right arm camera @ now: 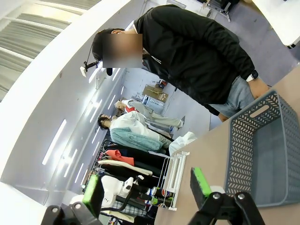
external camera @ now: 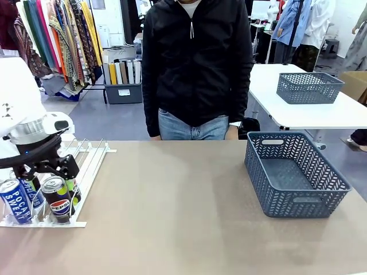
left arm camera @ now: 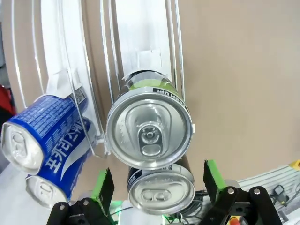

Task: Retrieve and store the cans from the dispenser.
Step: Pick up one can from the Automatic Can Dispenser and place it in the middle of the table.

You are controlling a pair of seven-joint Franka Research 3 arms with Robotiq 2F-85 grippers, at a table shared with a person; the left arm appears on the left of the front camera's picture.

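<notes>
left gripper: spread as wide as it goes. There's a green pad on each side of the front Pepsi can and a gap on both sides, so you've got hold of nothing. Looks lined up for a squeeze to me.
right gripper: fingers wide apart too, and empty. It's off to the side looking over the table, probably so it doesn't crowd your left arm.
dispenser: left end of the table, low end on the robot's side, which is why the cans bunch up down there.
cans: four by my count. Two blue Pocari Sweat cans sit in one lane. The next lane has the Pepsi plus a can behind it, which has green on its side and a label I can't read.
basket: one grey mesh basket on the right, well apart from the rack, with nothing in it that I can see. Presumably that's where the cans go.
</notes>
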